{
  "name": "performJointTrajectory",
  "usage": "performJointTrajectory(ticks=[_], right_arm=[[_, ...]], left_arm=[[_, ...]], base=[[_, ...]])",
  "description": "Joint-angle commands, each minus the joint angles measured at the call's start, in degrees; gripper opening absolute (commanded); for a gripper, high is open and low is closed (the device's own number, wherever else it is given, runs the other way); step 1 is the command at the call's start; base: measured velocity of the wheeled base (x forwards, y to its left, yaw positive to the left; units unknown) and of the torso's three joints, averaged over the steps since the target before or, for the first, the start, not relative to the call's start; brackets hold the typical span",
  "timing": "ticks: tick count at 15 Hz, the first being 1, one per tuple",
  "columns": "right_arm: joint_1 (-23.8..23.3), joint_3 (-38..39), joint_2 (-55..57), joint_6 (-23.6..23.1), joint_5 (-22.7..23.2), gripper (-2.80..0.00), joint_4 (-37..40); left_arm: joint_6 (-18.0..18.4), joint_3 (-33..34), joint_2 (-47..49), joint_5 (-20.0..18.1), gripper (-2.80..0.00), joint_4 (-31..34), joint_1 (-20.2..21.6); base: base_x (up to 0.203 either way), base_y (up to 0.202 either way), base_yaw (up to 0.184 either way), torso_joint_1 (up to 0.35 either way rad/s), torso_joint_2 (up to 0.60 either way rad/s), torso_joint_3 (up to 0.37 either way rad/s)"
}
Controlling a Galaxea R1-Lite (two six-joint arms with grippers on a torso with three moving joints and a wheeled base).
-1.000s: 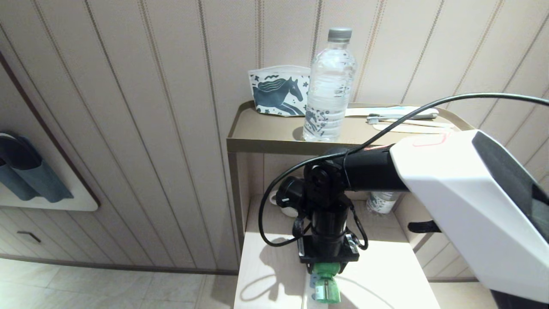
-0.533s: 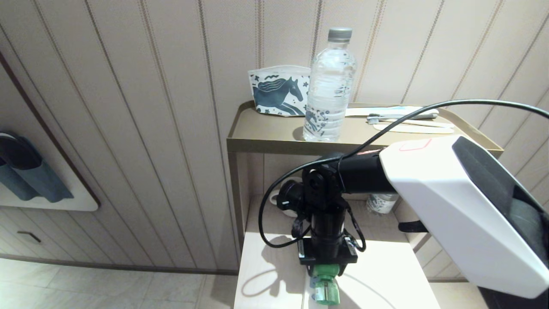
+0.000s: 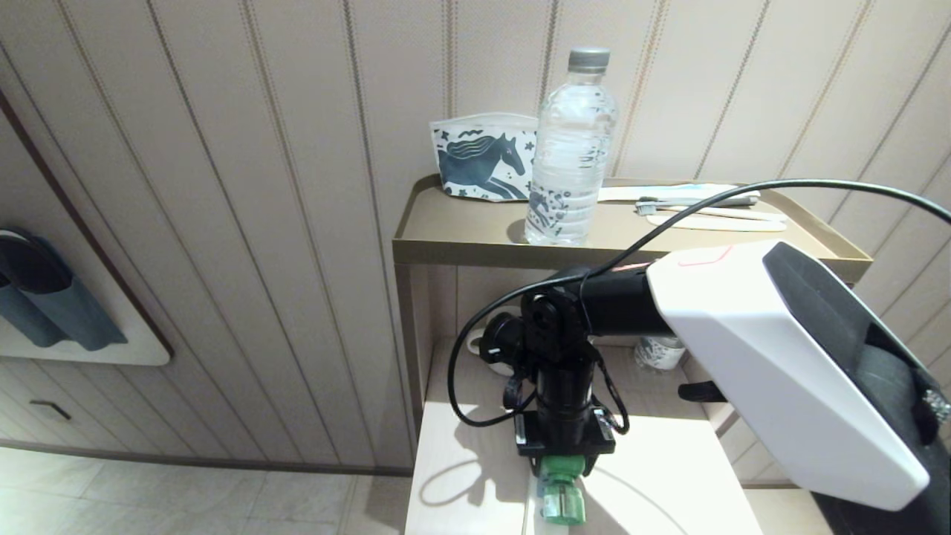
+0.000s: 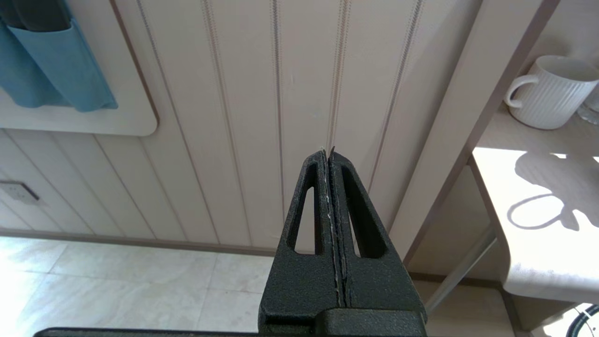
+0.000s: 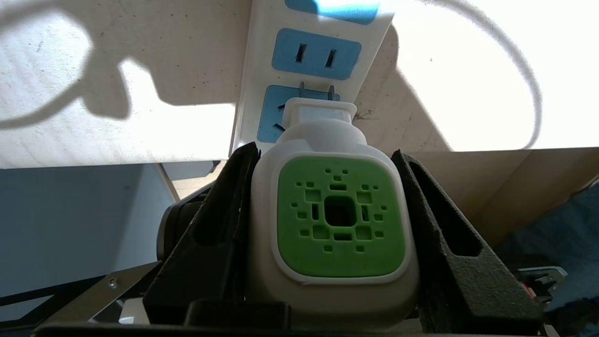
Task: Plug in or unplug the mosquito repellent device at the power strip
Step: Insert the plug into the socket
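Note:
My right gripper is shut on the mosquito repellent device, a white unit with a green perforated square face, its fingers pressing both sides. The two metal prongs show bare, outside any slot, just over the power strip near a blue socket. In the head view this gripper points down at the lower shelf, with the device's green bottle sticking out below it. My left gripper hangs shut and empty beside the shelf unit, facing the panelled wall.
The upper shelf carries a water bottle, a horse-print pouch and toothbrushes. A white mug and a second bottle stand at the back of the lower shelf. The shadow of my arm's black cable loops nearby.
My right forearm has sunk and shifted a little to the left. The gripper with the device has stayed almost in place over the strip.

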Motion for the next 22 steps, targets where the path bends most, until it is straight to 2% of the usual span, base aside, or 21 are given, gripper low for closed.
performJointTrajectory(ticks=[1,18,19,22], right_arm=[[0.0,-1.0,0.9,0.2,0.0,-2.8,0.3],[-1.7,-2.6,2.9,-0.3,0.0,-2.8,0.3],[-1.7,-2.6,3.2,-0.3,0.4,-2.8,0.2],[-4.4,-2.8,3.6,-0.3,6.6,-2.8,-0.5]], left_arm=[[0.0,0.0,0.1,0.0,-2.8,0.0,0.0],[0.0,0.0,0.1,0.0,-2.8,0.0,0.0],[0.0,0.0,0.1,0.0,-2.8,0.0,0.0],[0.0,0.0,0.1,0.0,-2.8,0.0,0.0]], base=[[0.0,0.0,0.0,0.0,0.0,0.0],[0.0,0.0,0.0,0.0,0.0,0.0],[0.0,0.0,0.0,0.0,0.0,0.0],[0.0,0.0,0.0,0.0,0.0,0.0]])
